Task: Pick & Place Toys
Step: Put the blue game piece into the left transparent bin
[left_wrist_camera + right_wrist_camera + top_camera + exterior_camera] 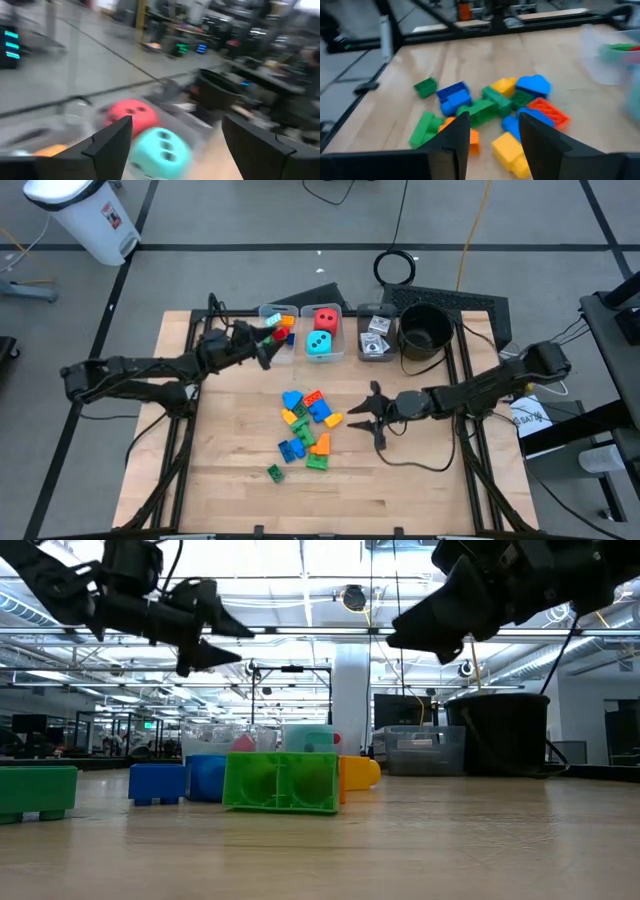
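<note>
Left gripper (268, 346) hung over the brick bin (262, 313), fingers apart and empty; looked like the drop step. Right gripper (362, 417) sat beside the brick pile (307, 423), fingers partly apart, holding nothing. Next: right closes on a brick.

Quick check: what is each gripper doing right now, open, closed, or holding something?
Left gripper: open, empty, by the bin of bricks.
Right gripper: open, empty, beside the brick pile.
</note>
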Controlling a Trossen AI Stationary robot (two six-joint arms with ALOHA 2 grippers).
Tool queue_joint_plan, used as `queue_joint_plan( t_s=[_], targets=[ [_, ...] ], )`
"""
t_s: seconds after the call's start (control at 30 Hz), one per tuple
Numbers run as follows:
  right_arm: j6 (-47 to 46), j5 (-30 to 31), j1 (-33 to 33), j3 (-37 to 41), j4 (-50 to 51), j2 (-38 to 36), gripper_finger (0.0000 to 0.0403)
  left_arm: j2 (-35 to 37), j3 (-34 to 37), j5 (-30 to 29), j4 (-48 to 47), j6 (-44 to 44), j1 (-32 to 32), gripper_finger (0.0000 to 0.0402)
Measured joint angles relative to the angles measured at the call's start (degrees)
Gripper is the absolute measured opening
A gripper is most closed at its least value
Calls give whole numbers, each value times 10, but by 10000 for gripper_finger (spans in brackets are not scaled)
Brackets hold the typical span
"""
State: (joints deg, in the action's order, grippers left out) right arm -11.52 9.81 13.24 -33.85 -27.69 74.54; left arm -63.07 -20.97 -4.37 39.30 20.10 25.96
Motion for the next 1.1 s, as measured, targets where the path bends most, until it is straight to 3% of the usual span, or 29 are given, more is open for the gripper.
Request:
queue_joint_plan(
  t_s=[0.2, 0.3, 0.47, 0.7, 0.97, 1.1],
  targets=[
    [33, -7, 5, -1, -194, 136, 156, 22, 0, 24, -19, 14, -42, 312],
    [17, 19, -10, -23, -203, 193, 181, 18, 0, 20, -24, 13, -56, 312],
    [10, 23, -47, -90, -101, 251, 202, 4, 0, -13, -25, 10, -67, 312],
    [-13, 20, -81, -184, 90, 302, 190, -8, 0, -43, -37, 10, -68, 312],
    [-11, 29, -81, -194, 271, 240, 172, -8, 0, -42, -67, 11, -68, 313],
    [-21, 78, -74, -191, 342, 193, 169, -8, 0, -42, -71, 15, -70, 312]
  ],
)
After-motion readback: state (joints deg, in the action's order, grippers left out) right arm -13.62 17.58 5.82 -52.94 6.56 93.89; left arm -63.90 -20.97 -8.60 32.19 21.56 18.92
